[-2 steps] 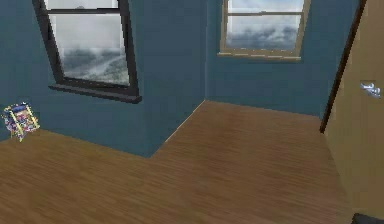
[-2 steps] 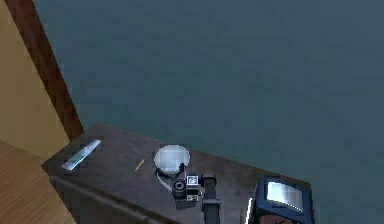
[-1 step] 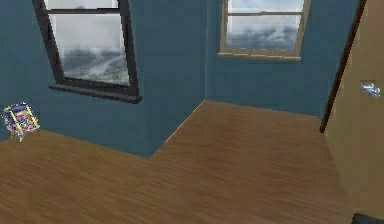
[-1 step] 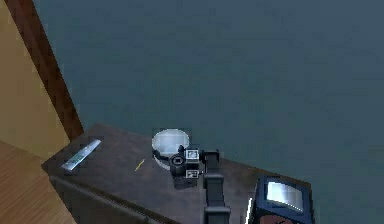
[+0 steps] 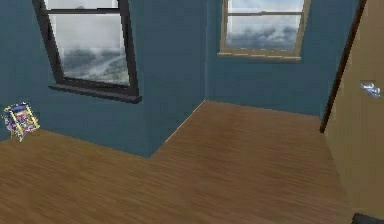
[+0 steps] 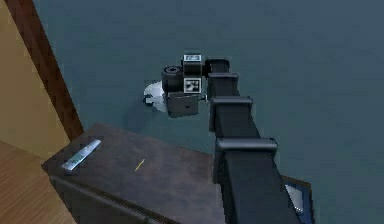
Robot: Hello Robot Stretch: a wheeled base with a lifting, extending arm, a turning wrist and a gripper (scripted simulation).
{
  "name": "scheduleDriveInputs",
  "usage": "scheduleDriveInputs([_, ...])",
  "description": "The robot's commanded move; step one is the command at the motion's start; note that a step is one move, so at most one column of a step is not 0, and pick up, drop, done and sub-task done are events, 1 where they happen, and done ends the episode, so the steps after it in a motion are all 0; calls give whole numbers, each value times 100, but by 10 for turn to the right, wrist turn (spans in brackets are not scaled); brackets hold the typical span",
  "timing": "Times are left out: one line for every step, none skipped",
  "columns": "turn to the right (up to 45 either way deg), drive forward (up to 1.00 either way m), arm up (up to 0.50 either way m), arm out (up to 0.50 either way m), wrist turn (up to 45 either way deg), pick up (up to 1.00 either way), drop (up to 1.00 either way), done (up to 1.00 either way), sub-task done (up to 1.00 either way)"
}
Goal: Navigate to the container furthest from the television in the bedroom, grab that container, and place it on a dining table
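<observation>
A small pale rounded object [image 6: 153, 97] is hanging at the far end of the dark two-finger gripper [image 6: 165, 96], which is holding it clear of the dark brown wooden tabletop [image 6: 170, 185] below. One slim grey bar [image 6: 82, 155] and one thin yellow stick [image 6: 140, 164] are lying there. Ahead, one dark-framed window [image 5: 90, 45] and one pale-framed window [image 5: 265, 28] are breaking the teal walls.

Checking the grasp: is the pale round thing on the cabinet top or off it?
Off: the pale round thing hangs at the gripper's far end, above the cabinet top, wall behind it.
</observation>
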Motion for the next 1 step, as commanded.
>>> scheduleDriveInputs([0,0,0,0,-450,0,0,0,0])
